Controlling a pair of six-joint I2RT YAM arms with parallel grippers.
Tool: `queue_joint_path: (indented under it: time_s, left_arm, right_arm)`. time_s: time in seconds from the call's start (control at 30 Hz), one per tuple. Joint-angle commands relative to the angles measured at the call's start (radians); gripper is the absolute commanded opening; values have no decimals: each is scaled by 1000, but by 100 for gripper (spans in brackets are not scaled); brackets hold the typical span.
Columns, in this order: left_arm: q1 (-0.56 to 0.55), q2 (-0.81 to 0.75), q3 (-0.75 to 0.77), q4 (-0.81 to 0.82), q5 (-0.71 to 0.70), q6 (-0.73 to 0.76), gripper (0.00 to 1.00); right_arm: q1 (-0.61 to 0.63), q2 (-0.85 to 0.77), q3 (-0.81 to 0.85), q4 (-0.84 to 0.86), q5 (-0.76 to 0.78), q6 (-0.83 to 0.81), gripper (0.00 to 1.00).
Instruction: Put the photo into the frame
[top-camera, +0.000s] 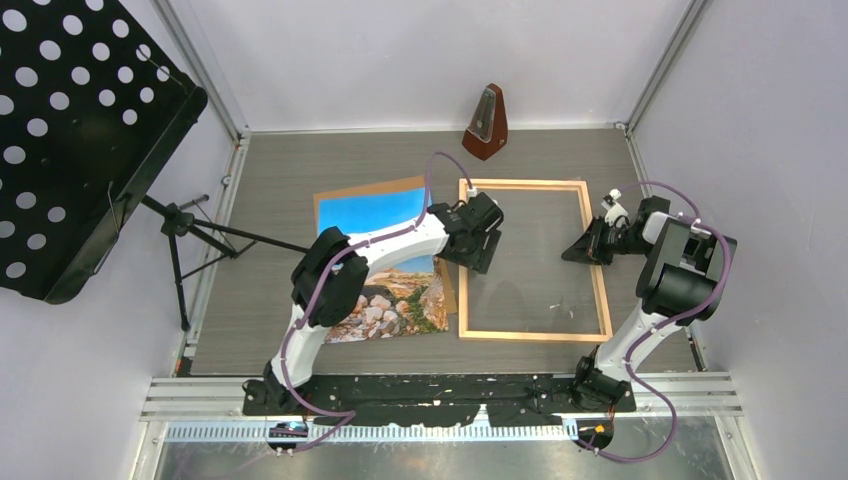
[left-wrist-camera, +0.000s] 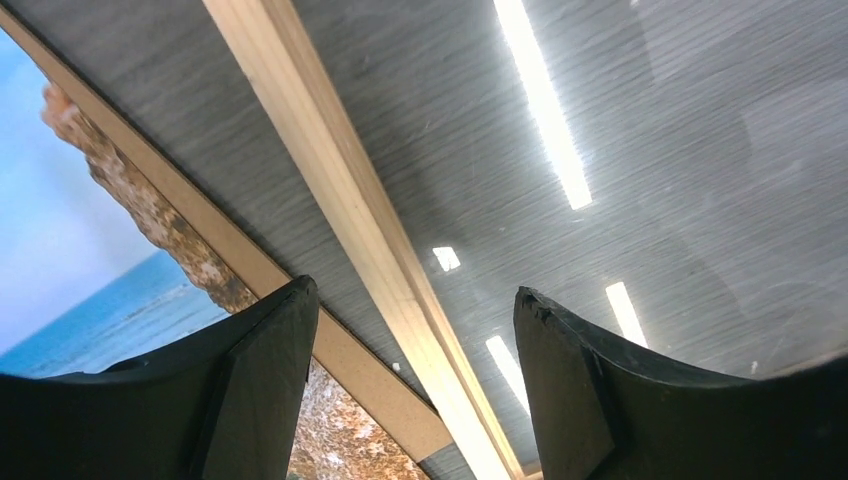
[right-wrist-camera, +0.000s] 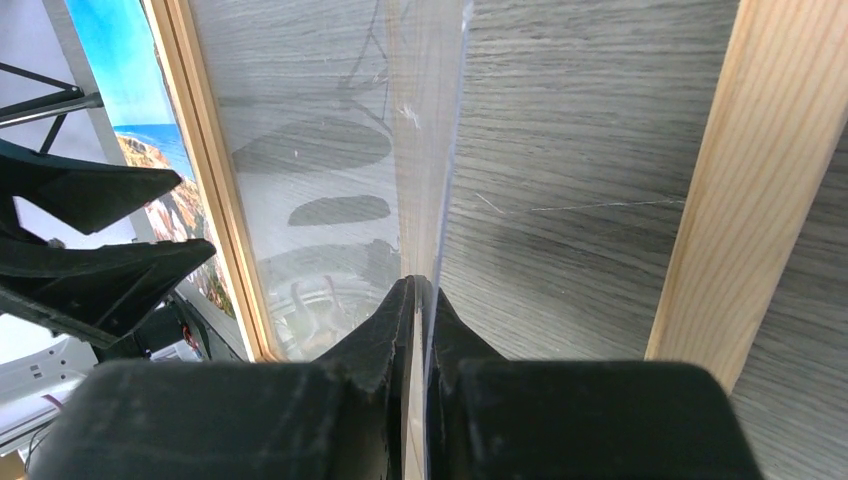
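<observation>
Two states: L pincer (left-wrist-camera: 415, 290) apart over frame (left-wrist-camera: 330, 170); R pincer (right-wrist-camera: 422, 285) clamps clear sheet (right-wrist-camera: 330, 150).

White walls (top-camera: 400, 60) enclose a grey wood-grain tabletop (top-camera: 290, 165).

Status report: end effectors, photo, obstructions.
Left end effector open above frame rail. Right end effector shut on clear sheet. Photo outside, left of frame. Sheet covers frame opening.
</observation>
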Motion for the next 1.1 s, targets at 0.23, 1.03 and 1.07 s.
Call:
queue_joint_path:
  time_s: [0.23, 1.03, 1.07]
  left_arm:
    - [-3, 44, 204, 40, 53, 212, 75]
    - [-63, 333, 598, -7, 196, 210, 86]
    - [-65, 343, 615, -18, 190, 209, 86]
  right_arm:
    - [10, 15, 31, 41, 34, -30, 10]
    - [11, 36, 16, 73, 45, -21, 11]
    - [11, 39, 16, 74, 44, -19, 11]
